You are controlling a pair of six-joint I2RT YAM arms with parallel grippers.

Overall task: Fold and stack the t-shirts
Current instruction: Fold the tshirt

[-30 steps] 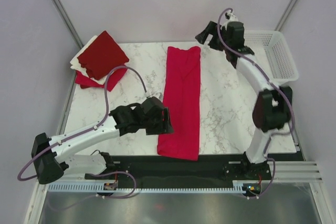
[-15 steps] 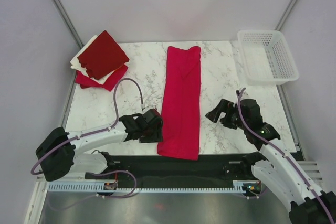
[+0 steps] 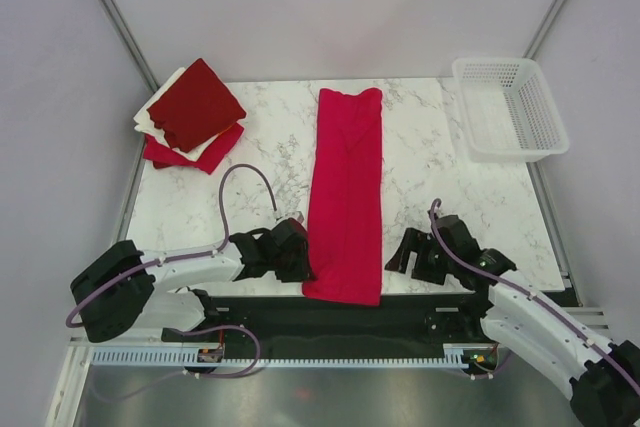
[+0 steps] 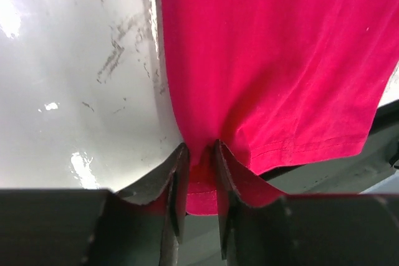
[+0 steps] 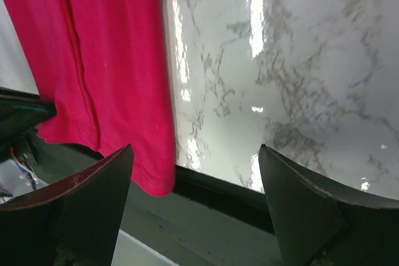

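A bright crimson t-shirt point(image 3: 347, 187), folded into a long strip, lies down the middle of the marble table; its near hem hangs over the front edge. My left gripper point(image 3: 300, 259) is shut on the strip's near left corner point(image 4: 201, 172). My right gripper point(image 3: 400, 255) is open and empty, just right of the strip's near right corner point(image 5: 153, 172), not touching it. A stack of folded t-shirts point(image 3: 192, 113), dark red on top with cream and red below, sits at the far left corner.
A white lattice basket point(image 3: 508, 107) stands at the far right corner. The dark front rail point(image 3: 400, 309) runs along the table's near edge below both grippers. Bare marble point(image 3: 450, 177) lies right of the strip.
My right arm swung from the far right, by the basket, down to the near edge beside the shirt's right corner. My left gripper slid nearer and took hold of the left corner.
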